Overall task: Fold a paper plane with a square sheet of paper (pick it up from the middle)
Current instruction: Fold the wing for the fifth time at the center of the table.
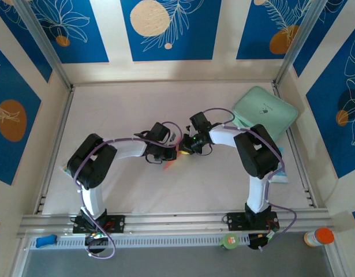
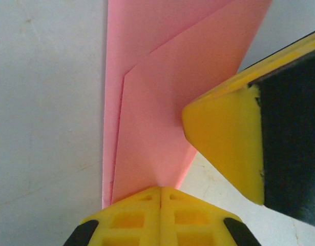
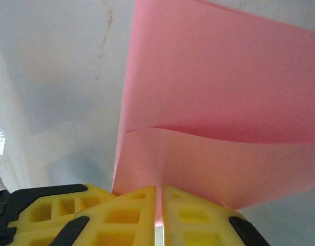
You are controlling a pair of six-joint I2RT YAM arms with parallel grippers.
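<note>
Left gripper [image 1: 167, 154] is clamping fully shut at mid-table, yellow fingers pressing flat together on the near tip of the square sheet of paper [image 2: 157, 97]. Sheet is lying folded on the white table [image 1: 119, 109], salmon-pink layers overlapping, one slanted edge crossing the upper layer. From above, a pink sliver is showing just below where both grippers are meeting. Right gripper [image 1: 187, 145] is facing the left one, almost touching it. In the left wrist view one of its yellow fingers is pushing against the sheet's right edge. In its own wrist view its fingers are slightly open around the pink paper, with a hairline slit between them and a loose layer bowing upward. Mint-green pad [image 1: 265, 112] is sitting in the far right corner, well apart.
</note>
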